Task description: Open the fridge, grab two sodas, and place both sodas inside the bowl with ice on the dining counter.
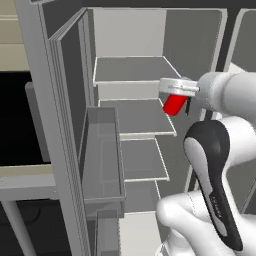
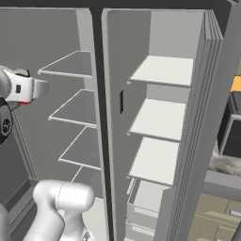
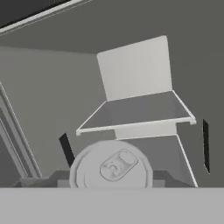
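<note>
Red soda (image 1: 175, 104): upper part hiding behind the gripper (image 1: 178, 95); body hiding below its lid in the hand view.
Fridge (image 1: 131, 80): top and bottom running past the frame edges.
Door bin (image 1: 102, 160): lower bin cutting off at bottom edge.

no legible txt, labels or nos.

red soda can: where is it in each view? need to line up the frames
Left base view: red soda can right of centre, upper half, under the gripper, in front of the fridge shelves.
Right base view: a red sliver at the left edge, below the hand.
Hand view: its grey top at bottom centre.
Shared landmark: the upper fridge shelf.
</note>
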Motion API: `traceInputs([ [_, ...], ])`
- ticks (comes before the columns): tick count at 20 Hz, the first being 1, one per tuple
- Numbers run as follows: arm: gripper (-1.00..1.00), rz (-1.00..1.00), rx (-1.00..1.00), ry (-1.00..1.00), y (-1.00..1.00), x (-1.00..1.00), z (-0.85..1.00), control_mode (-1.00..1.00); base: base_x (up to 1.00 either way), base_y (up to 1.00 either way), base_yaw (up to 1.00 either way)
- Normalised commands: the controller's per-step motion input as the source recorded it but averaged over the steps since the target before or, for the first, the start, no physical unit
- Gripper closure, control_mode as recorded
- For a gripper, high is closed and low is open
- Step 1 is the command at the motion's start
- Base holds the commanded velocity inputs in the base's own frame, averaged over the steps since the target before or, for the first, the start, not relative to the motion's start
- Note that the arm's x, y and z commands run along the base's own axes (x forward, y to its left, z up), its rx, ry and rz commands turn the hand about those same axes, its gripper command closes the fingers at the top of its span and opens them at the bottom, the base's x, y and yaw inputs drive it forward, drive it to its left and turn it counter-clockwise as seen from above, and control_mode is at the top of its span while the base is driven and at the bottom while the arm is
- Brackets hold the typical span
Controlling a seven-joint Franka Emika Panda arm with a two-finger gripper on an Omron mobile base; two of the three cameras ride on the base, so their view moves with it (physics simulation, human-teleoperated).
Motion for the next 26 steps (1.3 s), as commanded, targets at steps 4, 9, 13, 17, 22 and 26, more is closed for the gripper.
traceInputs([
  [4, 1.0, -0.03, 0.0, 0.01, -0.23, -1.0, 0.02, -1.0, 0.0, 0.0, 0.0],
  [9, 1.0, -0.03, 0.0, 0.0, -0.4, -1.0, 0.0, -1.0, 0.0, 0.0, 0.0],
  [13, 1.0, -0.04, 0.0, -0.03, -0.26, -0.82, 0.0, -1.0, 0.0, 0.0, 0.0],
  [17, 1.0, -0.02, 0.01, 0.0, 0.0, -0.22, -0.05, -1.0, 0.0, 0.0, 0.0],
  [22, 1.0, 0.0, 0.0, 0.0, 0.01, -0.08, -0.07, 1.0, -0.47, 0.07, -0.09],
  [26, 1.0, 0.0, 0.0, 0.0, 0.0, 0.0, 0.0, 1.0, -0.81, 0.27, -0.27],
])
